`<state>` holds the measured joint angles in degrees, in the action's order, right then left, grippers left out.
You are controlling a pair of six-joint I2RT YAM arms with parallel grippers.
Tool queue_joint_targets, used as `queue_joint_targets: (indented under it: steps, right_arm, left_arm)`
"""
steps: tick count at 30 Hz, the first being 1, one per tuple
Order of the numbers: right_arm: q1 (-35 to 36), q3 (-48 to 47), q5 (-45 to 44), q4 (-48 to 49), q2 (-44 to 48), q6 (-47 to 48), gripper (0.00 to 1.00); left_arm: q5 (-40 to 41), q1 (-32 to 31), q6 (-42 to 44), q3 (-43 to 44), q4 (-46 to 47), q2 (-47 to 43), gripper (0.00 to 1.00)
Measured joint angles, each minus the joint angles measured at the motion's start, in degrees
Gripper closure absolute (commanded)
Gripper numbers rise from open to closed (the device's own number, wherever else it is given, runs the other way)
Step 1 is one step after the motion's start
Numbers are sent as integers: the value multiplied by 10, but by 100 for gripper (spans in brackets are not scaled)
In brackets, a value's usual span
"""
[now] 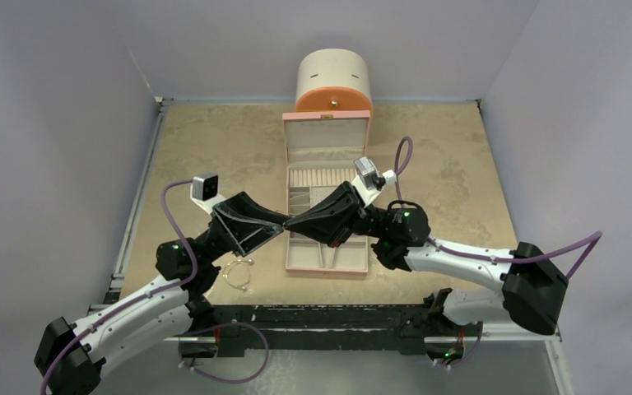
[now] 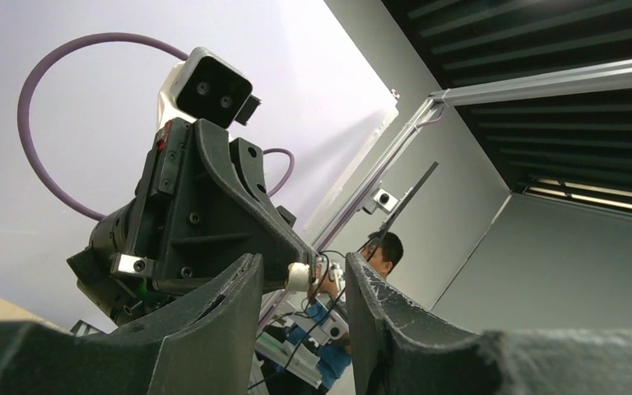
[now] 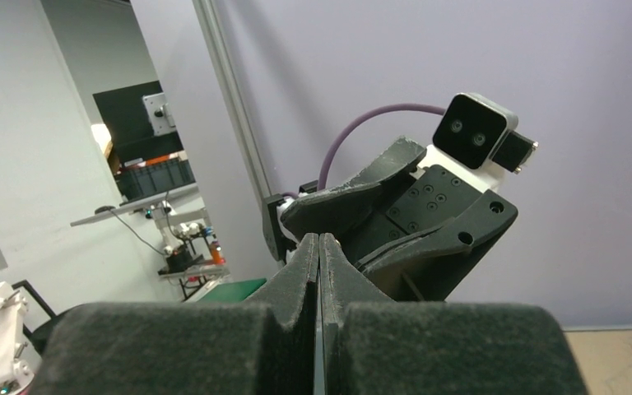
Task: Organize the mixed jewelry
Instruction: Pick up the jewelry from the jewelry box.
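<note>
The beige table [image 1: 214, 156] fills the middle of the top view. The left arm [image 1: 144, 309] and the right arm [image 1: 461, 259] reach in from the near edge and meet tip to tip above the table, just over the left edge of the box. The open pink box [image 1: 327, 265] sits in the middle of the table, its lid upright on the far side and its pale compartments facing up. What lies in them is too small to tell. The round cabinet [image 1: 333, 78] stands just behind the box at the far wall.

The left gripper [image 2: 303, 265] points right. Its fingers [image 2: 214, 329] stand apart with a clear gap between them, and they clamp nothing. The right gripper [image 3: 319, 243] points left with its jaws pressed together, and its tip sits inside that gap. A small pale thing [image 2: 298, 276] shows at that tip in the left wrist view. Whether the right jaws pinch it, or what it is, cannot be told.

The thin wire bangle [image 1: 237, 274] lies flat on the table near the front edge, left of the box and just beside the left arm. Neither gripper touches it.
</note>
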<state>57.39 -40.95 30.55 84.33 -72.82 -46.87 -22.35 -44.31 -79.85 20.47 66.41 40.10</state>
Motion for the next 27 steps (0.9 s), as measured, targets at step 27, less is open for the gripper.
queue_joint_targets:
  steps: [27]
  right_arm:
    - [3,15,-13,9,5,0,100]
  left_arm:
    - [1,0,1,3,4,13,100]
